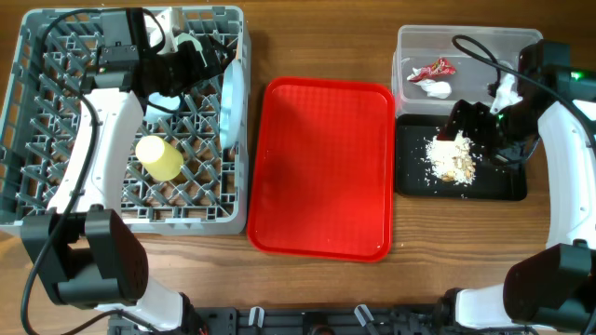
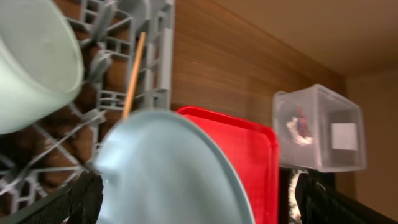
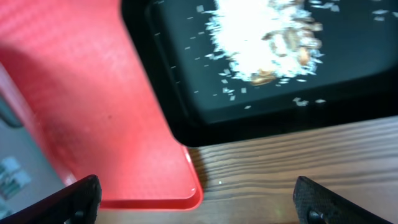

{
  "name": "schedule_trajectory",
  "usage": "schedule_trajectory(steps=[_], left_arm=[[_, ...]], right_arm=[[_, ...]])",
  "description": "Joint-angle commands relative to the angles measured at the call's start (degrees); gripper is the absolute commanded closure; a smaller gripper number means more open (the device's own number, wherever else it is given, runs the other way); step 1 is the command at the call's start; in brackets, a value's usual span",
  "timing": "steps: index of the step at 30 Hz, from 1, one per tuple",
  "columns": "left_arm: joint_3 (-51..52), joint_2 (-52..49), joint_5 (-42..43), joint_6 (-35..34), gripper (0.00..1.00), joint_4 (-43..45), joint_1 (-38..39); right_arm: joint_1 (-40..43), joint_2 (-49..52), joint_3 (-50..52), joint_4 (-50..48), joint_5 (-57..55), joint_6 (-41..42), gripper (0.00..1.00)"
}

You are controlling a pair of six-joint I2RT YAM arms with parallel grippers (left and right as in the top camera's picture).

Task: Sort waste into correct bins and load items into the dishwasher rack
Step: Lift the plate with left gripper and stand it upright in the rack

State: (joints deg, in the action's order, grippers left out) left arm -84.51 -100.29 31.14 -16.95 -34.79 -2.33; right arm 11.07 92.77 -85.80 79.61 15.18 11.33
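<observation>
The grey dishwasher rack [image 1: 56, 200] stands at the left. In it are a yellow cup [image 1: 158, 156], a pale-blue plate [image 1: 231, 98] standing on edge by the right wall, and a mint bowl [image 1: 168, 96] partly under my left arm. My left gripper [image 1: 186, 63] is open over the rack's back. In the left wrist view the plate [image 2: 168, 168] fills the space between the fingers [image 2: 199, 208], with the bowl [image 2: 31, 62] and a wooden chopstick [image 2: 134, 74] behind. The clear tub [image 1: 466, 42] holds the red wrapper [image 1: 433, 68] and white tissue [image 1: 434, 88]. The black tray [image 1: 498, 186] holds beige food scraps [image 1: 452, 160]. My right gripper [image 1: 459, 128] is open and empty above them.
A large red tray [image 1: 321, 167] lies between the rack and the bins; it also shows in the left wrist view [image 2: 255, 149] and the right wrist view [image 3: 74, 106]. Bare wood table [image 3: 298, 162] lies in front of the black tray [image 3: 186, 81].
</observation>
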Motion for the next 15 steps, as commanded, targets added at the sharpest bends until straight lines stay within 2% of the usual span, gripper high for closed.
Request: schedule_trajectory(steps=[1,4,8,12,15], left_arm=[[-1.0,6.1,-10.3,1.3,0.00,-2.4,-0.2],[-1.0,9.4,-17.8,1.6,0.00,-6.8,-0.2],[-1.0,12.1,-26.5,1.5,0.00,-17.1,-0.2],[-1.0,12.2,-29.0,1.5,0.00,-27.0,-0.2],[-1.0,12.2,-29.3,1.6,0.00,-30.9,-0.2]], right_arm=[[-1.0,-0.2,0.0,-2.0,4.0,-4.1,0.00],[-2.3,-2.3,0.0,-5.9,4.0,-3.6,0.00],[-5.6,-6.2,0.0,-13.7,3.7,-1.7,0.00],[-10.3,-9.6,0.0,-22.0,-2.1,0.9,0.00],[-12.2,-10.1,0.0,-23.2,-6.9,0.8,0.00]])
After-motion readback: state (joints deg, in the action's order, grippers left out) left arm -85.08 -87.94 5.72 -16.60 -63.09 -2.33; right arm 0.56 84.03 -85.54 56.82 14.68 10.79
